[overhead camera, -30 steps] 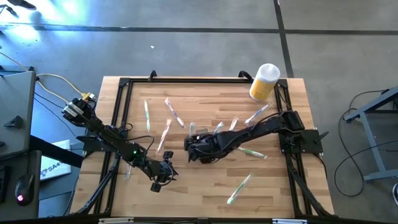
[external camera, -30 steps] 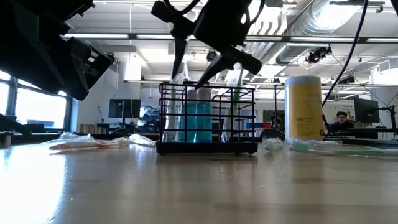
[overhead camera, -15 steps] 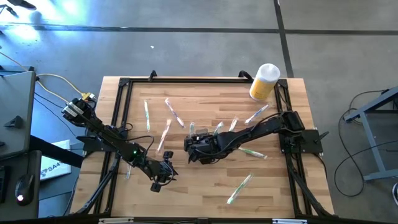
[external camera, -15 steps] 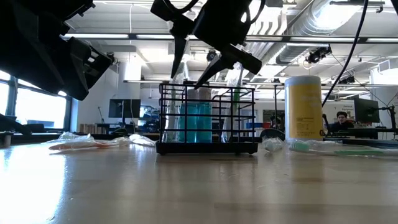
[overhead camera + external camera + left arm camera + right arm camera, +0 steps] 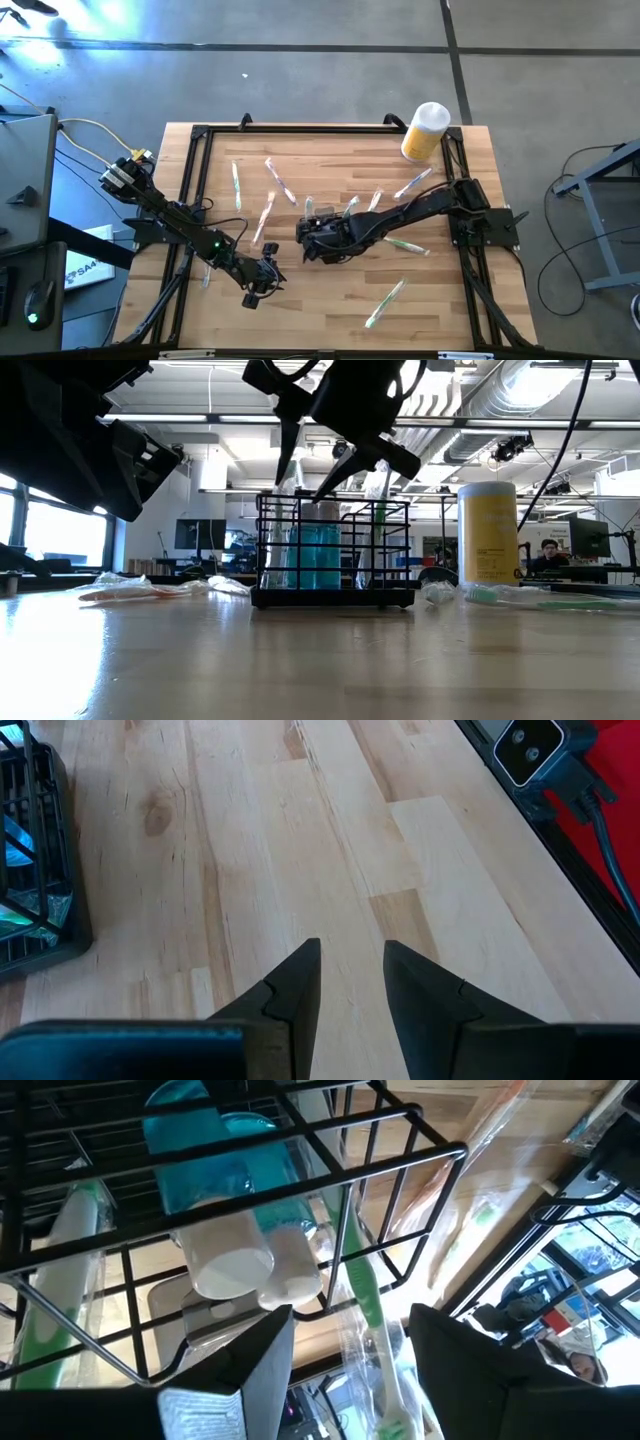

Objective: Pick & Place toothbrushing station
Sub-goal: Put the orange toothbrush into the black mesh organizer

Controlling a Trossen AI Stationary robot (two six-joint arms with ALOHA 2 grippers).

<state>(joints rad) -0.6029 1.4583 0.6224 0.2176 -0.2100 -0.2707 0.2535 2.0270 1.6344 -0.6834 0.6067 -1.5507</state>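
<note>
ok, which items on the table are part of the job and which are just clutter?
Job: wrapped toothbrushes scattered on the table, black wire caddy; right gripper above it, open around a wrapped toothbrush.
Clutter: yellow canister; left gripper idle, open.

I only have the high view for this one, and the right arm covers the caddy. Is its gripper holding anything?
Observer: Right wrist view: the right gripper is open, its fingers either side of a wrapped green toothbrush in the wire caddy, apparently not pinching it.
Operator: What else is inside?
Observer: Low view shows upright teal containers.
Operator: And the other arm?
Observer: Left wrist view: left gripper open, empty, over bare table.
</note>
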